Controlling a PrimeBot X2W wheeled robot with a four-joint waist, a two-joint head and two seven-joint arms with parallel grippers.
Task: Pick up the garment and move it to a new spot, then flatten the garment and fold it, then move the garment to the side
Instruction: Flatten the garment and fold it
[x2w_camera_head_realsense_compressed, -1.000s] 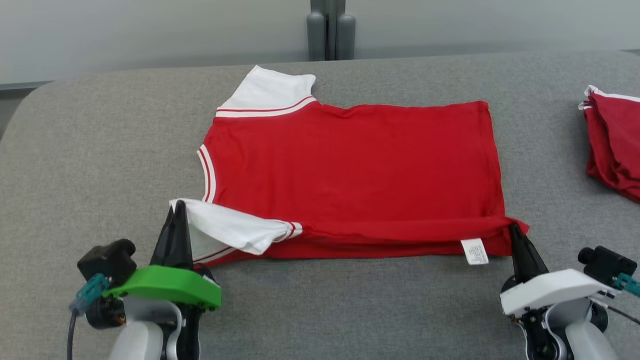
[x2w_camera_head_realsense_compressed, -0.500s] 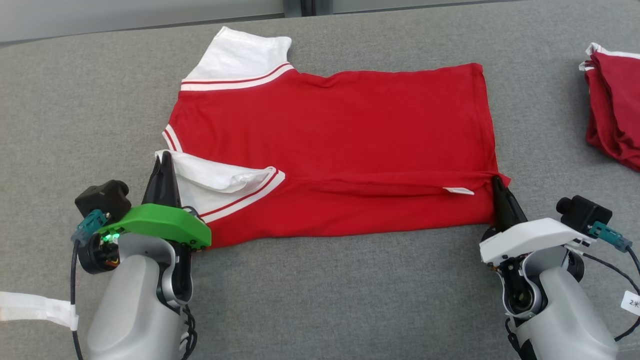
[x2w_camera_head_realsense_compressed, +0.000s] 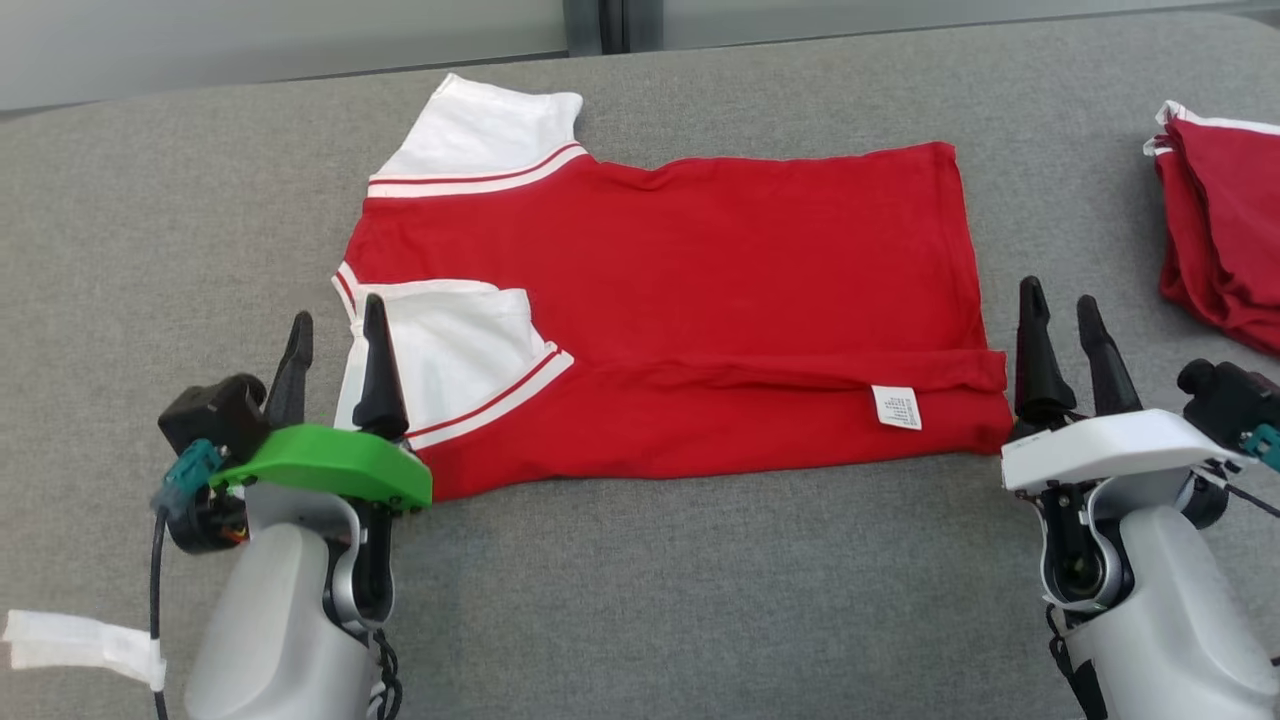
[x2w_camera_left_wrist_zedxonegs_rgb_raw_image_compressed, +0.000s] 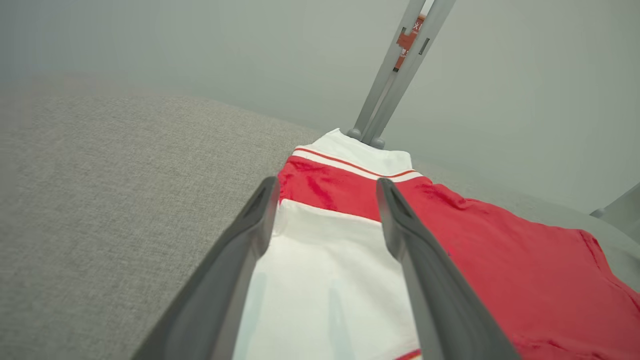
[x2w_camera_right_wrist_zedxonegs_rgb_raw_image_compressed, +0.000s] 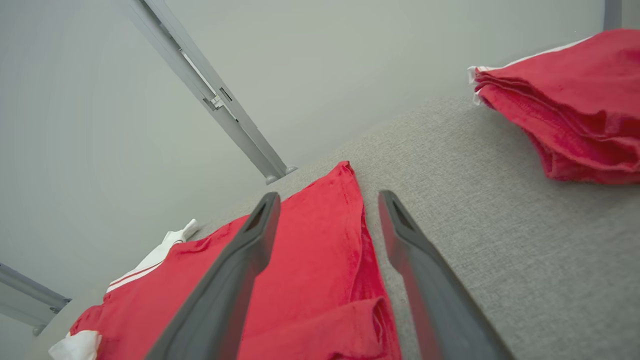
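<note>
The garment (x2w_camera_head_realsense_compressed: 700, 290) is a red T-shirt with white sleeves, spread on the grey padded table (x2w_camera_head_realsense_compressed: 640, 600), neck to the left. Its near long edge is folded over the body, with the near white sleeve (x2w_camera_head_realsense_compressed: 450, 355) and a white label (x2w_camera_head_realsense_compressed: 896, 407) lying on top. My left gripper (x2w_camera_head_realsense_compressed: 335, 328) stands open at the shirt's near left corner, its fingers (x2w_camera_left_wrist_zedxonegs_rgb_raw_image_compressed: 240, 250) straddling the folded sleeve (x2w_camera_left_wrist_zedxonegs_rgb_raw_image_compressed: 325, 280) with nothing held. At the near right corner my right gripper (x2w_camera_head_realsense_compressed: 1062, 312) is open too, just off the hem; its fingers (x2w_camera_right_wrist_zedxonegs_rgb_raw_image_compressed: 425, 280) frame the shirt's right edge (x2w_camera_right_wrist_zedxonegs_rgb_raw_image_compressed: 320, 260).
A pile of folded red garments (x2w_camera_head_realsense_compressed: 1220, 240) lies at the table's right edge, seen also in the right wrist view (x2w_camera_right_wrist_zedxonegs_rgb_raw_image_compressed: 570, 115). A grey post (x2w_camera_head_realsense_compressed: 600, 25) stands behind the table. A strip of white tape (x2w_camera_head_realsense_compressed: 75, 645) hangs off my left arm's cable.
Both grippers have opened and let go of the shirt's near edge, which now lies folded over the body. The head camera has also shifted.
</note>
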